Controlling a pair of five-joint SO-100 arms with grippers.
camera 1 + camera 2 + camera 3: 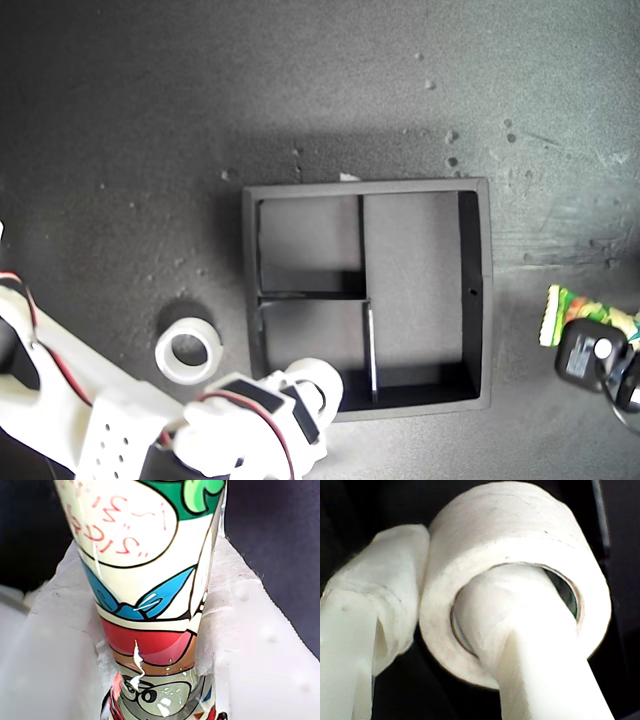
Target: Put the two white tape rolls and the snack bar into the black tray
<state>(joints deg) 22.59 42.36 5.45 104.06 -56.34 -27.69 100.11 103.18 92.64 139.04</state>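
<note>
Black tray [478,300] sits on the dark tabletop [150,120] in the exterior view, square, with two small compartments and one long one, all of them holding nothing yet. One white tape roll [188,351] lies flat on the tabletop near the tray's lower left corner in that view. A second white tape roll [316,393] hangs over the tray's lower edge, carried by my second tool [300,405]. At that view's right edge, well apart from the tray, the snack bar [562,308] pokes out from my first tool [597,352].

First wrist view: that tool is pressed onto the snack bar's printed wrapper.

Second wrist view: one finger [520,630] passes through the carried roll's hole, the other presses outside, pinching its wall.

Nothing is placed yet; all three items remain.
</note>
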